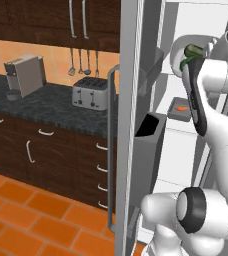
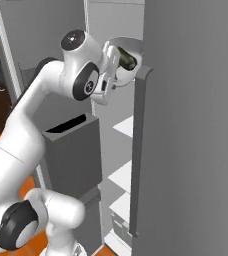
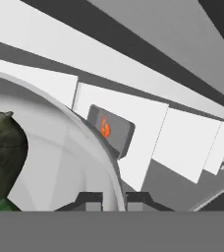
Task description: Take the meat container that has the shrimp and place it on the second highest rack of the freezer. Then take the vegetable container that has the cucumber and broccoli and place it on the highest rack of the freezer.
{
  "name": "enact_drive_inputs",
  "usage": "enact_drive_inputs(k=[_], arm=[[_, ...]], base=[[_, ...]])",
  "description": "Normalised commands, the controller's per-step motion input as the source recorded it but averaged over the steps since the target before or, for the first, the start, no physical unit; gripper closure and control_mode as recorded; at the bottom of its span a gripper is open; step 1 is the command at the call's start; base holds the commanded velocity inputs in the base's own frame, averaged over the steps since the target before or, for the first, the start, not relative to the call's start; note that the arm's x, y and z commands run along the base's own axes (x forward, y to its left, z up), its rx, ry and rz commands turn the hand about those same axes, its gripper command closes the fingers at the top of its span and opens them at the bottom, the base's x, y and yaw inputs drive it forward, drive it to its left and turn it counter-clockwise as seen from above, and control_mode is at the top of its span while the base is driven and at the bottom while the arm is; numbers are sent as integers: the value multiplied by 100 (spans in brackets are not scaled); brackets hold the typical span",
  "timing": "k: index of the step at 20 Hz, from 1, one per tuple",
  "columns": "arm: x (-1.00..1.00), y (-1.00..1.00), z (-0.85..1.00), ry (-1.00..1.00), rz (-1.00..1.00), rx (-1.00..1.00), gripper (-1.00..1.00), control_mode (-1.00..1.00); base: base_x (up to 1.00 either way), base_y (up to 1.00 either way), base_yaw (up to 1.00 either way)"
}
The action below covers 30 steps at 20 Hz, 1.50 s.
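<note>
Fingers of our gripper [image 3: 114, 201] straddle the rim of the bowl [image 3: 70, 162], one tip inside the wall and one outside, clamped on it; in the hand view we see the rim running straight down between the two dark tips. We hold the bowl high inside the open freezer [image 2: 196, 125], up near its top shelf level. The cucumber [image 3: 3, 162] lies in the bowl, off to the side of the gripped rim, and a sliver of bright green below it at the frame edge may be the broccoli, though we cannot say for sure. In the left base view the bowl [image 1: 183, 55] shows behind our forearm with the cucumber [image 1: 193, 50] lying inside the rim; in the right base view the bowl [image 2: 126, 62] is partly cut off by the freezer door's handle. The tray [image 1: 180, 109] sits on a white shelf lower down, well apart from the gripper, with the shrimp [image 1: 181, 107] lying in it; the hand view shows the tray [image 3: 115, 132] and shrimp [image 3: 105, 128] beyond the bowl's rim. Our own arm hides the gripper itself in the left base view, and whether the bowl touches a shelf we cannot tell.
</note>
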Motion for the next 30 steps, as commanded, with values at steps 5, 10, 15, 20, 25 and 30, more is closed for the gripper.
enact_drive_inputs(k=[5,10,15,20,25,30], arm=[[49,-31,0,2,0,0,100,-100],[70,-13,0,5,0,0,100,-100],[65,-22,0,4,-1,0,100,-100],[58,-31,0,3,0,0,100,-100],[46,-21,-26,2,0,0,100,-100],[44,-18,-39,2,0,0,100,-100]], base=[[0,0,0],[0,0,0],[0,0,0],[0,0,0],[0,0,0],[0,0,0]])
